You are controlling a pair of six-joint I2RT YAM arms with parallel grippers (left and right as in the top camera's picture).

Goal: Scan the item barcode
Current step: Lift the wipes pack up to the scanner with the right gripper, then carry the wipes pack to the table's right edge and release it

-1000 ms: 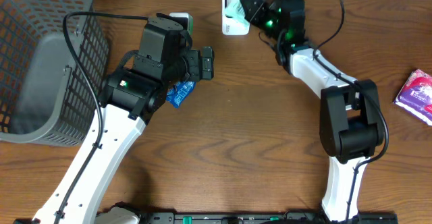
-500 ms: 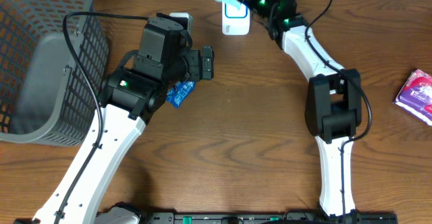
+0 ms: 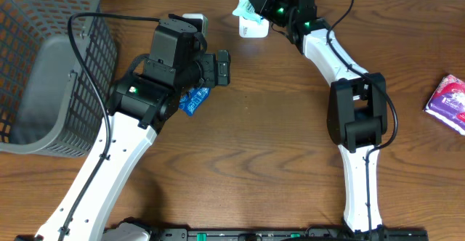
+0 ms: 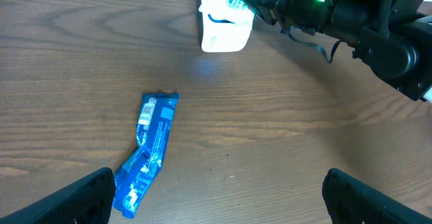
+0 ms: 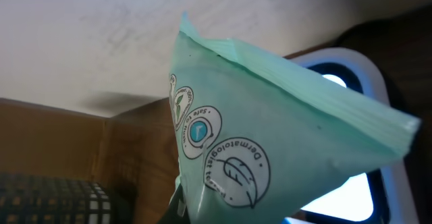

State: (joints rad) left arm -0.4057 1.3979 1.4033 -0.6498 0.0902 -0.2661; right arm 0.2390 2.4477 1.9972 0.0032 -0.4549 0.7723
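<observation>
Right end effector point(image 3: 271, 1) is closed nearly all the way, pinching the mint-green pouch point(image 3: 251, 1). The pouch hangs in the air just above the white scanner point(image 3: 253, 29) at the back edge of the worktop point(image 3: 276, 146). Right wrist view: the pouch fills the frame, round printed logos face the camera, and the scanner's blue window sits behind it. No barcode is visible on the pouch in any view.

Left end effector point(image 4: 216, 197) is spread fully wide and holds nothing. It hovers over the blue packet point(image 4: 150, 153), which lies flat on the worktop.

Handling, as a judgement:
- The pouch looks like thin film: light, soft and floppy, probably slick.
- It will likely sag or twist, so a firm pinch is needed.
- The best hold is on a sealed edge or corner, which keeps the printed faces uncovered for the scanner.
- Crush risk is low.

Room:
- The scanner is tight to the back edge with the wall right behind, so there is little space that way.
- The left arm is near on the scanner's left.
- The basket point(image 3: 94, 23) is at far left, and a purple pack point(image 3: 449, 103) is at the far right edge, well apart.
- The middle of the worktop is open for pulling back.
</observation>
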